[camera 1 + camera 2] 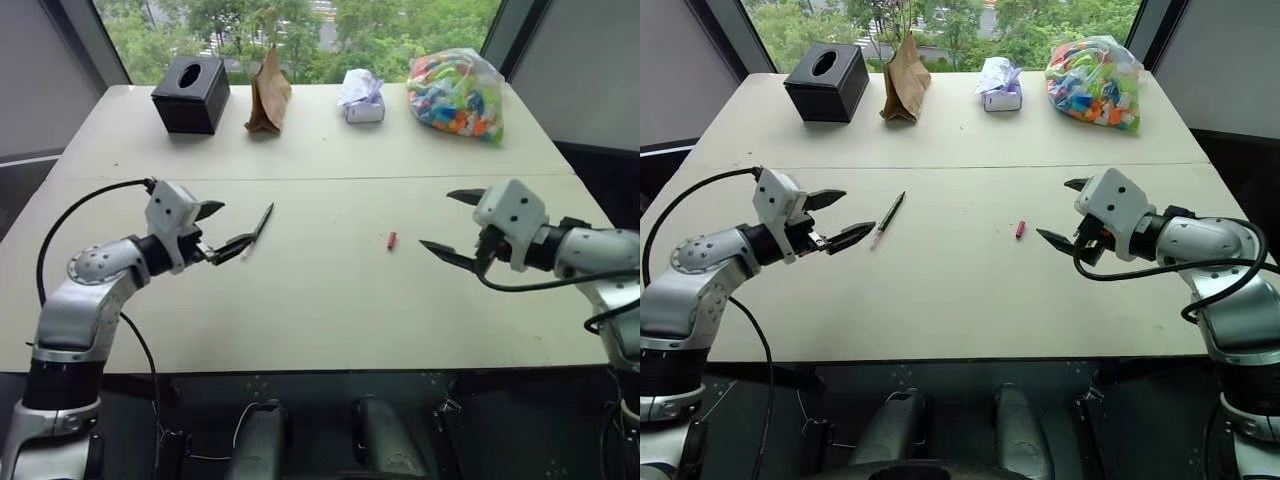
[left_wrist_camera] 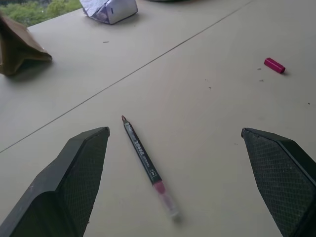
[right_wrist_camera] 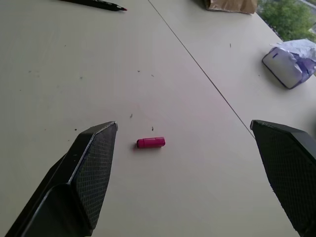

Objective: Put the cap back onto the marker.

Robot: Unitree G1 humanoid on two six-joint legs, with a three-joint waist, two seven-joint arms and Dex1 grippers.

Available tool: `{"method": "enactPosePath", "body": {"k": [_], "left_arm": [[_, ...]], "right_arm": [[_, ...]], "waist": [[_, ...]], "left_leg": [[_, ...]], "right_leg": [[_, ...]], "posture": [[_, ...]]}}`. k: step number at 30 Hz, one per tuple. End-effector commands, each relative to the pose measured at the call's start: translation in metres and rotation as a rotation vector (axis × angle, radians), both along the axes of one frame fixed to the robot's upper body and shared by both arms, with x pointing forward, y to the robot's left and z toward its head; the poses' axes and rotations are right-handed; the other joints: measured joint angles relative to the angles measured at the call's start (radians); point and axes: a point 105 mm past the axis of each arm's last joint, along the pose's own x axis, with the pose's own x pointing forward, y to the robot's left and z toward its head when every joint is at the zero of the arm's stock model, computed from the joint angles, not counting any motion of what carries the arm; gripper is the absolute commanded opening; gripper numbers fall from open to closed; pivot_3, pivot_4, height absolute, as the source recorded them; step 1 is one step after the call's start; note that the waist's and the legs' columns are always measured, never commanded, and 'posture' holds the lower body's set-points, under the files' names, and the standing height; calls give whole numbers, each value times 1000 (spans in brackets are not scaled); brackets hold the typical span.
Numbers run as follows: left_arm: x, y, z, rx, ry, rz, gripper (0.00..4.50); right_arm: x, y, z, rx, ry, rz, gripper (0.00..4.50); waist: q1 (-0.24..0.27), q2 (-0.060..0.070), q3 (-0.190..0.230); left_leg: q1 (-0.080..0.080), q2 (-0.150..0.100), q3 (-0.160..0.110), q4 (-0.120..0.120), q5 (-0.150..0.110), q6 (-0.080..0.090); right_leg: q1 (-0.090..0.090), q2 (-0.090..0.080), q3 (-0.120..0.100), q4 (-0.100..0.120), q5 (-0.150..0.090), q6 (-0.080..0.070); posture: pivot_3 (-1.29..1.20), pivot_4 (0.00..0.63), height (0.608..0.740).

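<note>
The marker [image 1: 888, 218], thin and dark with a pointed tip, lies uncapped on the pale table [image 1: 320, 320], left of centre. My left gripper [image 1: 237, 224] hovers open just left of it; in the left wrist view the marker [image 2: 145, 163] lies between the spread fingers [image 2: 79, 173]. The cap [image 1: 392, 240], a tiny red cylinder, lies on its side near the table's middle. My right gripper [image 1: 1052, 208] is open a short way to the cap's right, pointing at it. In the right wrist view the cap [image 3: 151, 142] appears between the fingers [image 3: 84, 173], nearer the left one. Both grippers hold nothing.
Along the far edge stand a black tissue box [image 1: 190, 93], a brown paper bag [image 1: 268, 95], a crumpled white packet [image 1: 362, 97] and a clear bag of multicoloured plastic pieces [image 1: 457, 93]. A seam crosses the table behind the marker.
</note>
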Motion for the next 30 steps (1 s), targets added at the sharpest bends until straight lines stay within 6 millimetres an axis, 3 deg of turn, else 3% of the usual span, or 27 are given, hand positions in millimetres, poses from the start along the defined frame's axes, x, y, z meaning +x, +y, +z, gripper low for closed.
{"method": "enactPosePath", "body": {"k": [1, 30], "left_arm": [[-6, 1, 12, 0, -39, -15, 4500], [2, -4, 4, 13, -9, 27, 4500]], "right_arm": [[-1, 3, 13, -17, -53, 14, 4458], [-4, 7, 7, -7, -57, -5, 4458]], "waist": [[0, 0, 0], [1, 0, 0]], "left_leg": [[0, 0, 0, 0, 0, 0], [0, 0, 0, 0, 0, 0]], "right_leg": [[0, 0, 0, 0, 0, 0], [0, 0, 0, 0, 0, 0]], "posture": [[0, 150, 740], [0, 150, 740]]}}
